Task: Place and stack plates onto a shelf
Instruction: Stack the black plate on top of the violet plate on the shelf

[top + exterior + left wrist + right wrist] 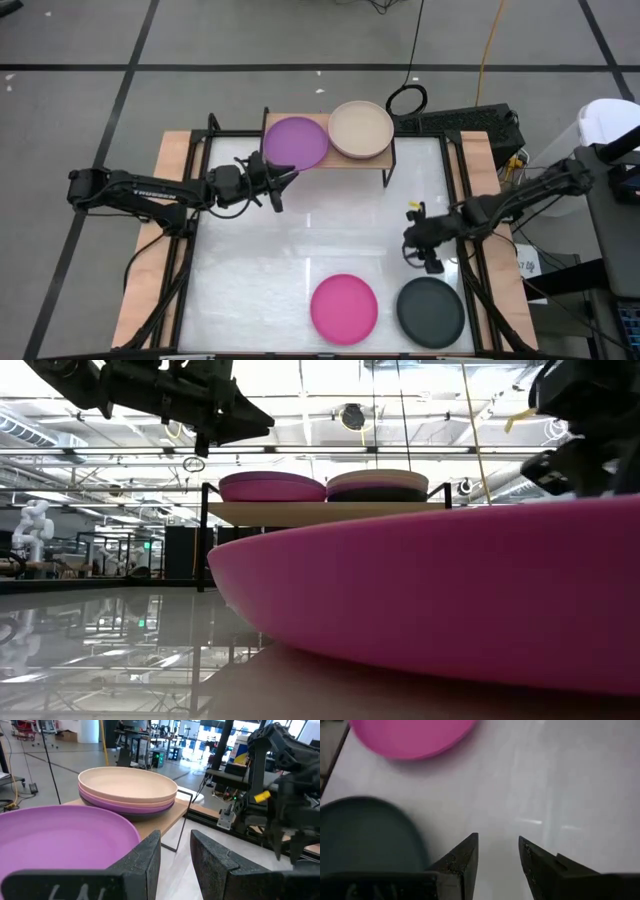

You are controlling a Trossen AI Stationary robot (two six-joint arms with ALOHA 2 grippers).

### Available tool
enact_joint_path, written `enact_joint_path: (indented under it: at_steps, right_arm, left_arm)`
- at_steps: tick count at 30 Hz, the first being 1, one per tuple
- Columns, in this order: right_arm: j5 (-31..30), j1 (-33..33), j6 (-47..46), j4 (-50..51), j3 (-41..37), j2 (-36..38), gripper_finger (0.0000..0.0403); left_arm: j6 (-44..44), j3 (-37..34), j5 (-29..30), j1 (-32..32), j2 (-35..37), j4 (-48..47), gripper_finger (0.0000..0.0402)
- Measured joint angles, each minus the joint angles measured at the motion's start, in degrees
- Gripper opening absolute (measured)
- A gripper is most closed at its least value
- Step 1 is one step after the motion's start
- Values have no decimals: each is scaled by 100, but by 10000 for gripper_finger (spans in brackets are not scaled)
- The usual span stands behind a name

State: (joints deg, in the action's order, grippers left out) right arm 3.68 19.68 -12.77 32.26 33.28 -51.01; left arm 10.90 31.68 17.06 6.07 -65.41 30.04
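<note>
purple and beige stacks sit on the low wooden shelf [330, 158]; two plates wait on the table.

round matte purple plate [295, 142] and the beige-topped stack [361, 129] fill the shelf board. left gripper [282, 180] hangs just beside the purple plate, slightly parted, holding nothing; right gripper [498, 851], also a little open and empty, hovers near the dark grey plate [431, 311] and magenta pink plate [344, 307]. risk: a flat plate on the glossy white tabletop [300, 240] may slide from a pinch. a lab room lies behind.
</note>
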Motion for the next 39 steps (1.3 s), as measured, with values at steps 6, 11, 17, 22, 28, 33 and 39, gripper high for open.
enact_joint_path:
  at_steps: [6, 11, 17, 22, 28, 33, 39]
  right_arm:
    - [709, 574, -544, -382, 0, -449, 125]
    - [713, 988, -829, -409, 0, -907, 125]
    - [704, 1135, -1046, -373, -2, -1310, 125]
    - [698, 1172, -1243, -377, -2, -1466, 125]
    - [659, 1185, -1330, -375, -2, -1609, 125]
    - [524, 1198, -1320, -308, -2, -1688, 103]
    - [516, 1194, -1316, -77, -2, -1717, 35]
  left_arm:
    - [19, 0, -2, -38, 0, -33, 111]
    - [15, 0, -2, -63, 0, -33, 111]
    - [15, 0, -2, -63, 0, -32, 111]
    - [13, 0, -2, -63, 0, -33, 111]
    - [18, 0, -2, -63, 0, -50, 111]
    - [20, 0, -2, -63, 0, -173, 111]
    - [39, 0, -2, -63, 0, -174, 111]
